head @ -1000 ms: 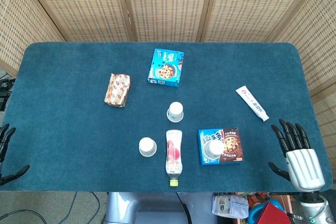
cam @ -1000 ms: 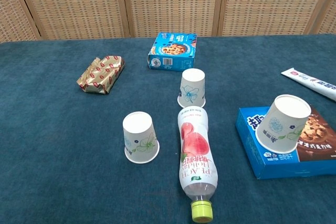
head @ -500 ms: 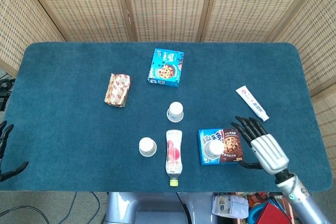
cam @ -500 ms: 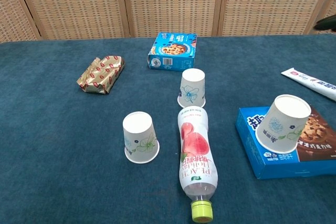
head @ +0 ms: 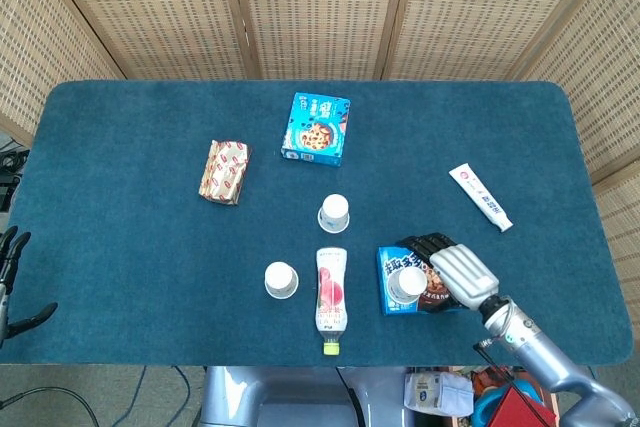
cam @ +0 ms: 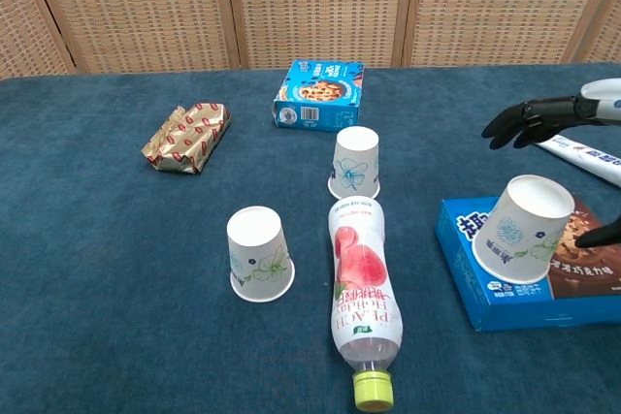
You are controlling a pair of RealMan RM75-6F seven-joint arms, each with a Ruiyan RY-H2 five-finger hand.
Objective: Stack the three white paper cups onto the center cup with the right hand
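Note:
Three white paper cups stand upside down. The center cup (head: 335,213) (cam: 355,164) is in the middle of the table. A second cup (head: 281,280) (cam: 259,253) stands front left of it. The third cup (head: 407,282) (cam: 524,230) sits on a blue cookie box (head: 440,303) (cam: 543,296). My right hand (head: 450,265) (cam: 555,114) hovers open just over and right of that third cup, fingers spread above it and thumb low on its right, not touching. My left hand (head: 11,281) rests open at the table's left edge.
A pink peach drink bottle (head: 331,300) (cam: 361,298) lies between the front cups, cap toward me. A blue biscuit box (head: 316,129) (cam: 320,94) lies at the back, a red-gold snack packet (head: 224,171) (cam: 184,137) to the left, and a toothpaste tube (head: 480,196) (cam: 582,154) to the right.
My right hand has swung in from the table's front right corner to the left, now over the cup on the cookie box. The cups have not moved.

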